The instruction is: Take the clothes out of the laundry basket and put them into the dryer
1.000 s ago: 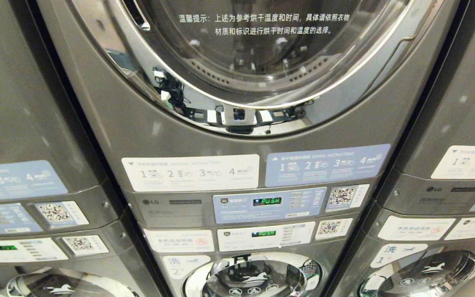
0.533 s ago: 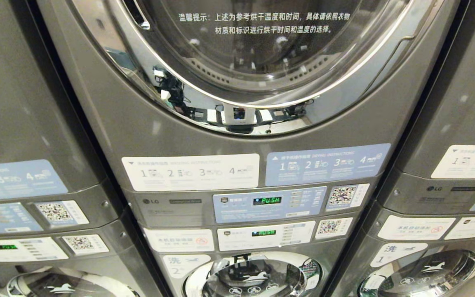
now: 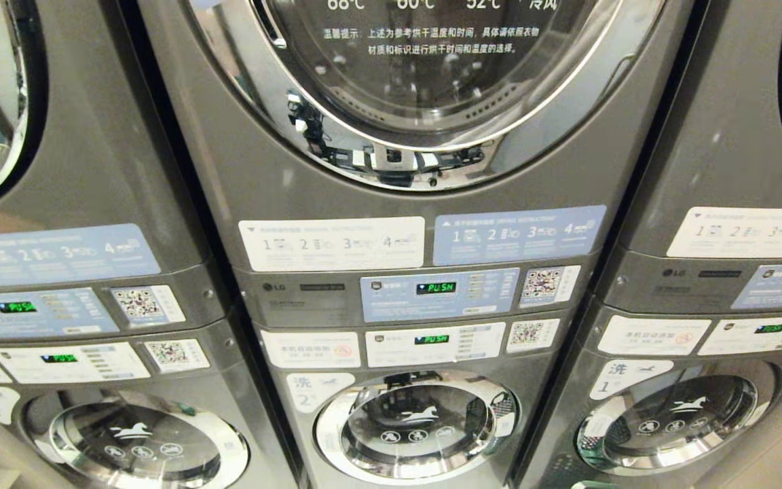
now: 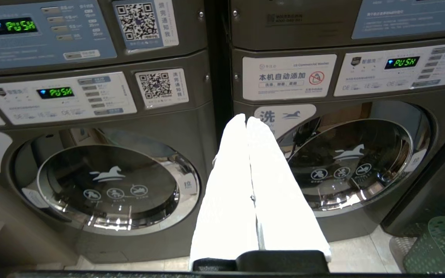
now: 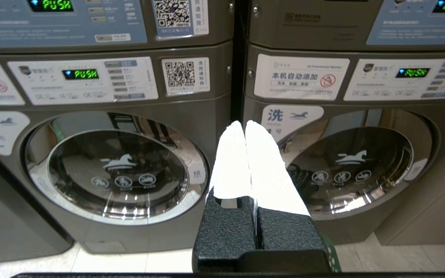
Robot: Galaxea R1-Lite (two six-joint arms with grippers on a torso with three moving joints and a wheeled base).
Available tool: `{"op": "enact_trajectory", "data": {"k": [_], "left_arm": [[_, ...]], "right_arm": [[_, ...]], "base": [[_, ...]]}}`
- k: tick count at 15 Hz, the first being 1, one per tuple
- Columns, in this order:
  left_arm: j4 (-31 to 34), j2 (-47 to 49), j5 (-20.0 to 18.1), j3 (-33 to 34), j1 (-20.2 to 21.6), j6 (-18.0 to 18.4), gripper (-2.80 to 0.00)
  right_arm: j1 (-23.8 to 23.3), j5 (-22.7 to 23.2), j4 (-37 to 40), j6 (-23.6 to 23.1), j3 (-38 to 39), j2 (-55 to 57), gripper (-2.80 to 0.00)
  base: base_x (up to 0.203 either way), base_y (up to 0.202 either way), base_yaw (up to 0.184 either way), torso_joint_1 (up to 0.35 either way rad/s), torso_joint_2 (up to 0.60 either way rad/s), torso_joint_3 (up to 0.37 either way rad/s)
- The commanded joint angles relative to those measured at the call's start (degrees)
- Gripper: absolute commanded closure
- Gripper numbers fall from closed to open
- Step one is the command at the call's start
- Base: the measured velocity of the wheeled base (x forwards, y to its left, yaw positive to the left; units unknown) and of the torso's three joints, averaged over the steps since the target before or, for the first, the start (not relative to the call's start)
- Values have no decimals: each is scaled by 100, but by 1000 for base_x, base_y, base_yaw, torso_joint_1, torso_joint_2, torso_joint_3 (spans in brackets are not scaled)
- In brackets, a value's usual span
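Risk: dryer [image 3: 425, 81] door is shut and both grippers, left [image 4: 247, 119] and right [image 5: 245, 124], are pressed together, empty; loading fails unless opened.

- The dryer [image 3: 425, 88] is dark grey, its door ringed in bright chrome.
- Its instruction labels [image 3: 331, 243] are white and pale blue (the displays glow green).
- The left gripper [image 4: 247, 120] has white fingers on a black base; so does the right gripper [image 5: 245, 125].
- The laundry basket [image 4: 440, 247] is green lattice.
- The floor [image 5: 129, 260] is pale cream tile.
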Motion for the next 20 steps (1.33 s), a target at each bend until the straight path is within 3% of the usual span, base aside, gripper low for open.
{"op": "enact_trajectory", "data": {"k": [1,7,11,20], "left_arm": [[2,-2,1,6,2,-5,0],[11,-2,1,9,2,-4,0],[11,-2,1,9,2,-63,0],[2,-2,9,9,2,-111,0]], "right_arm": [[0,2,2,-2,0,-2,0],[0,14,18,-176,5,-2,0],[0,-7,2,33,0,-2,0],[0,-7,-7,33,0,-2,0]], "base": [[-153,0,3,2,7,-2],[-11,0,1,0,-1,0],[0,0,0,0,0,0],[0,0,0,0,0,0]]}}
